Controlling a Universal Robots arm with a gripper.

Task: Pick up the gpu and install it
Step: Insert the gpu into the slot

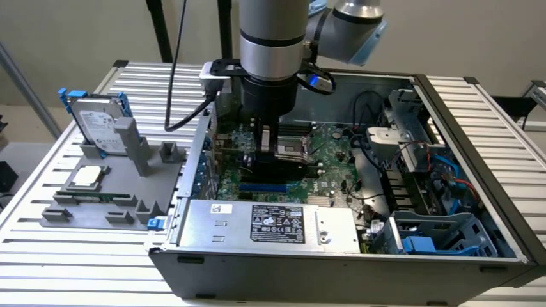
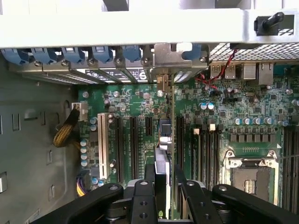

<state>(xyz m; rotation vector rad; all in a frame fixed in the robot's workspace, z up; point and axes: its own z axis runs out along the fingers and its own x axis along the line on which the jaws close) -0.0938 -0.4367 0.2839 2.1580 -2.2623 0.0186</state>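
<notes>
Case: open computer tower (image 1: 477, 134), centre and right of the exterior frame.
Power supply (image 1: 265, 225): lower centre; label print too small to read.
Gripper (image 2: 164, 189): lower centre of the wrist frame, fingers pinching the gpu.
Gpu (image 2: 162, 161): edge-on over the motherboard (image 2: 135, 100) slots; likely light, stiff and fragile; hold by its flat faces.

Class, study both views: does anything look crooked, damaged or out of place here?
Nothing stands out. The gpu, clamped in the gripper, runs straight, parallel to the motherboard slots; the hard drive stands on edge in its grey holder beside the case.
</notes>
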